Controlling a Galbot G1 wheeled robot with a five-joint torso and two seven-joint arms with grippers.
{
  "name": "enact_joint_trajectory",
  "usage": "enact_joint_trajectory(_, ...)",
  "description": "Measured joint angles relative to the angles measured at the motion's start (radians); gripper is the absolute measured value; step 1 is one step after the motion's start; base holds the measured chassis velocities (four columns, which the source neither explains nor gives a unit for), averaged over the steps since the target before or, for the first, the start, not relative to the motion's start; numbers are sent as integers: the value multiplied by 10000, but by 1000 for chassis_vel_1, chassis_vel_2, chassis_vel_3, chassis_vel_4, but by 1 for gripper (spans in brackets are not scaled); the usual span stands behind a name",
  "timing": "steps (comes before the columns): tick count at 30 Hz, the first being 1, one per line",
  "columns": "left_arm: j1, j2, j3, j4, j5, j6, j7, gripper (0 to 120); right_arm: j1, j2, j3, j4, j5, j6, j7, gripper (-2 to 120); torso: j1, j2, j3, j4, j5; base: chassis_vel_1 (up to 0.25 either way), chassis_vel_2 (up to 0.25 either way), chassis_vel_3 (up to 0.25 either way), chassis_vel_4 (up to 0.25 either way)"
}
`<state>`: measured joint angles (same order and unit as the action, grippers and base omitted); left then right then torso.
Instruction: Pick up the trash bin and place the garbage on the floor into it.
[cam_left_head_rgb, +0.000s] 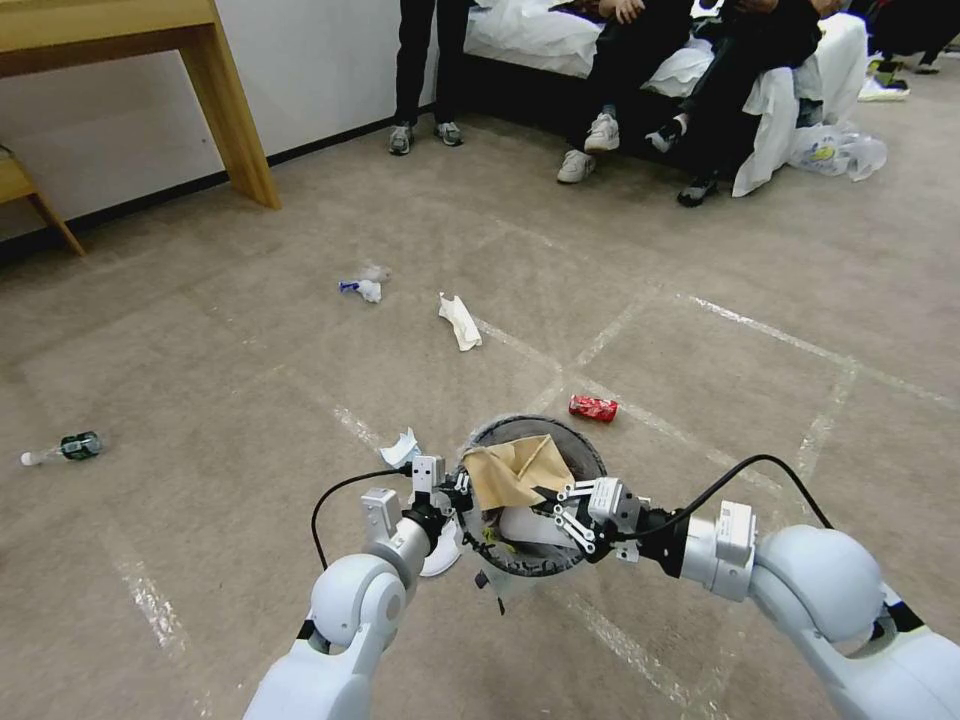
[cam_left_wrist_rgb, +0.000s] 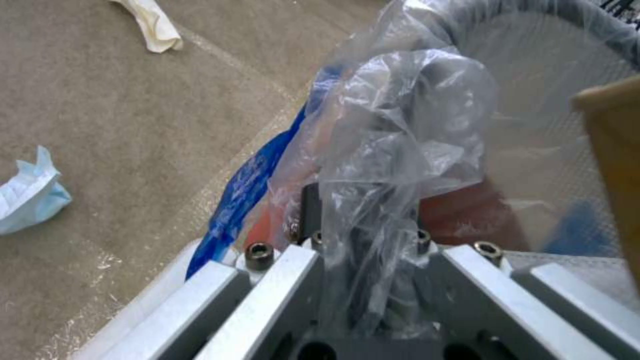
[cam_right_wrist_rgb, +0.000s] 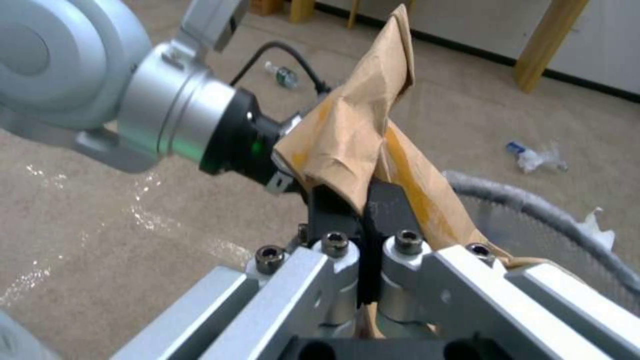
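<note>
At the lower centre of the head view, the left end effector is pinching the trash bin by its rim and slippery liner, while the right end effector, closed, is holding the light, crushable brown paper bag over it.

Matt short-pile carpet with scuffed white tape lines, crinkly glossy clear plastic liner on the grey fabric-looking bin rim, creased matt brown paper bag, shiny crushed red can right of centre, brushed metal right gripper, smooth glossy arms.
</note>
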<state>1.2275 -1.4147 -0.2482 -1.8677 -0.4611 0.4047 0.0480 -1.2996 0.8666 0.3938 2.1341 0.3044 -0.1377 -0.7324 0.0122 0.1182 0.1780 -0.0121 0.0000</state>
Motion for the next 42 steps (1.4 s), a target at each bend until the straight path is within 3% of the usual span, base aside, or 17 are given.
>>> enact_joint_trajectory(11, 160, 34, -62, -103, -136, -9, 29, 1, -69, 83, -95, -430, -352, 305, -12, 0, 0, 0, 0, 0, 0, 0, 0, 0, 0)
enact_joint_trajectory(26, 52, 29, -153, -12, -459, 54, 18, 1, -202, 777, -952, -1247, 2123, 1332, -266, 0, 0, -1, 0, 0, -1, 0, 0, 0, 0)
enact_joint_trajectory(40, 83, 19, -181, -10, -504, 54, 4, 1, -268, 992, -1003, -1584, 2056, 1590, -498, 0, 0, 0, -1, 0, -1, 0, 0, 0, 0)
enact_joint_trajectory(42, 82, -3, -177, -11, -504, 54, 6, 1, -248, 968, -927, -1652, 2043, 1644, -489, 7, 0, 0, -1, 0, -1, 0, 0, 0, 0)
